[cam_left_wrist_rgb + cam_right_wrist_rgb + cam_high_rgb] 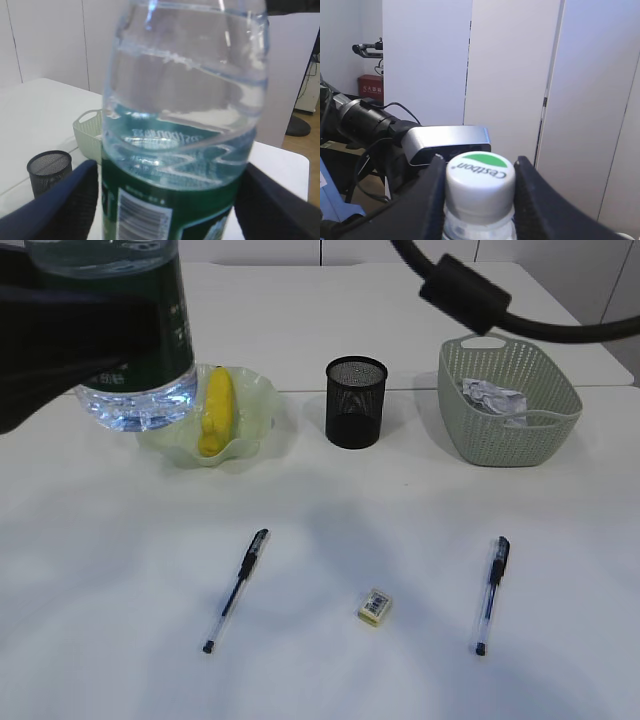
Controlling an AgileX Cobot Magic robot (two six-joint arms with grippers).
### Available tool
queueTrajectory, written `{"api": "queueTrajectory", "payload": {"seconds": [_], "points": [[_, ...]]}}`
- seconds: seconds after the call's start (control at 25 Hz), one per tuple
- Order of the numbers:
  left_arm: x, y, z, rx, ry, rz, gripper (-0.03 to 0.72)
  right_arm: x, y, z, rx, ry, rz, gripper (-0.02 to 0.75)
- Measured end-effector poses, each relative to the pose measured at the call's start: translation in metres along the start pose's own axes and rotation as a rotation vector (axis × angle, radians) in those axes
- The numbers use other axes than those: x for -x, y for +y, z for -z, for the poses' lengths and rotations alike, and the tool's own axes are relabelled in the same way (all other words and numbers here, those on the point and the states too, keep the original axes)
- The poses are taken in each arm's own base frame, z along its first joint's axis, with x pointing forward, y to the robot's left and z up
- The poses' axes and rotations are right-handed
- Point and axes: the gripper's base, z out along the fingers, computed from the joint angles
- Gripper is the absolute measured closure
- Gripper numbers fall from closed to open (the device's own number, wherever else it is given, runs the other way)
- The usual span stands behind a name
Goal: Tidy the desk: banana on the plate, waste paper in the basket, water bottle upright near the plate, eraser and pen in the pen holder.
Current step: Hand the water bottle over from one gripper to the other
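Held in the air in front of the plate, water bottle.

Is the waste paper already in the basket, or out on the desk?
In: the waste paper lies inside the basket, below its rim.

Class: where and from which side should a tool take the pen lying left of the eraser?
Grip the left pen mid-barrel, coming straight down. It lies flat on the desk, slanted, with bare space either side, so close across its thin width.

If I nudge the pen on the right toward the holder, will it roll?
Probably somewhat: the right pen looks round and slim on the smooth desk. Its cap clip may stop it early. It looks light and stiff, so a push off-centre likely spins it.
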Motion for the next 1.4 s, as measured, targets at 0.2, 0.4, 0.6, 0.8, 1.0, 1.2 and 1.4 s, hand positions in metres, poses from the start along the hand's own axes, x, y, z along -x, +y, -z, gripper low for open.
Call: {"api": "queueTrajectory", "payload": {"seconds": [0.2,0.4,0.6,0.8,1.0,1.2,1.4], "points": [[-0.0061,0.0033,-0.0076,-0.033,0.016,-0.004,0.099,0.0,0.0002,-0.0003,0.001,0.0,-0.005,0.495],[-0.0071,0.003,-0.0103,-0.062,0.016,-0.039,0.099,0.0001,0.0023,-0.0028,0.01,-0.002,-0.011,0.495],[-0.006,0.0022,-0.0103,-0.072,0.011,-0.053,0.13,0.0001,0.0024,-0.003,0.011,-0.002,-0.013,0.495],[-0.0059,0.0018,-0.0103,-0.076,0.009,-0.062,0.189,0.0001,0.0026,-0.003,0.012,-0.002,-0.015,0.495],[-0.0056,0.0013,-0.0104,-0.082,0.005,-0.06,0.221,-0.0005,0.0024,-0.0032,0.014,-0.002,-0.027,0.495],[-0.0056,0.0012,-0.0104,-0.083,0.005,-0.06,0.223,0.0,0.0025,-0.0032,0.016,-0.003,-0.026,0.495],[-0.0058,0.0018,-0.0104,-0.076,0.007,-0.061,0.223,0.0,0.0025,-0.0032,0.016,-0.003,-0.027,0.492]]}}
